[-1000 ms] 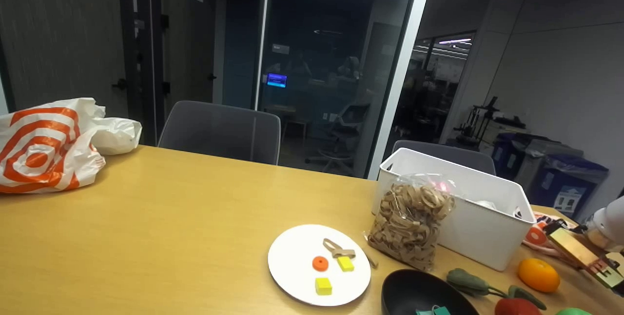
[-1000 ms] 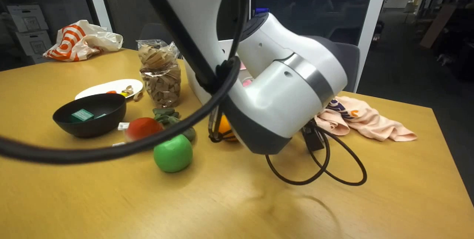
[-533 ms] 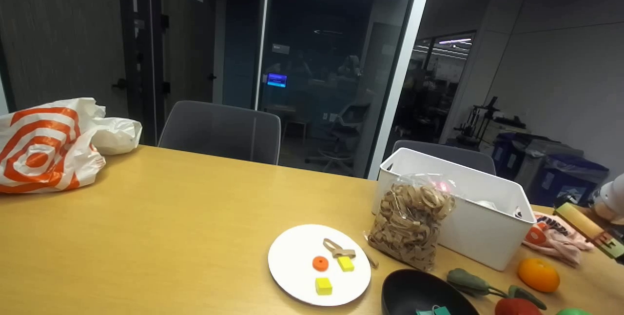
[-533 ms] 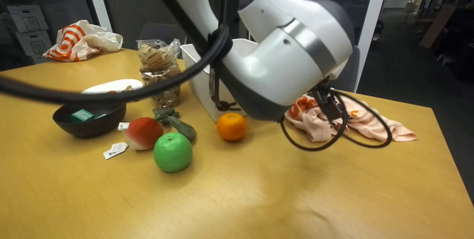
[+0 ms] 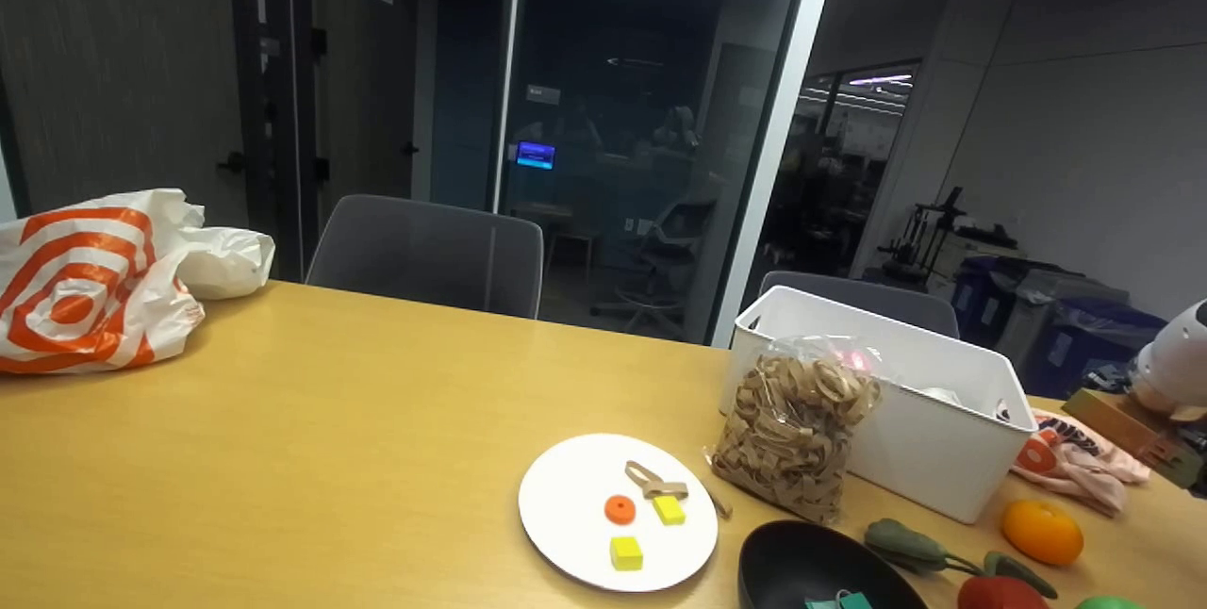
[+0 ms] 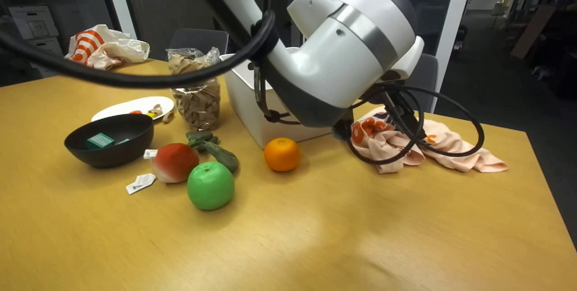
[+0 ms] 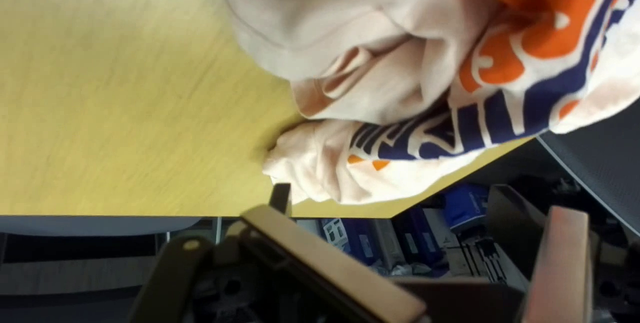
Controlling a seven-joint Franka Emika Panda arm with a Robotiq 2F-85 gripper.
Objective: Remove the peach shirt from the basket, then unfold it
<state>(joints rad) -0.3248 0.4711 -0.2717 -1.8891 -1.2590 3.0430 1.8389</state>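
Peach cloth shirt [image 7: 425,73] with orange-navy print: out of white plastic basket [image 5: 934,449], crumpled on yellowish wooden desk [image 5: 377,420] near black two-fingered pincer [image 7: 425,235], spread wide, holding nothing. Likely light, limp, soft. Pinch single layer at loose edge [image 7: 313,97]; avoid deep grab, probably just bunches.

I see two grey chairs [image 5: 424,255] at the far edge of the tabletop [image 5: 377,402], dark glass panels [image 5: 632,100] behind.

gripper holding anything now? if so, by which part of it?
Nothing held: the gripper is open, and the peach shirt lies bunched on the table.
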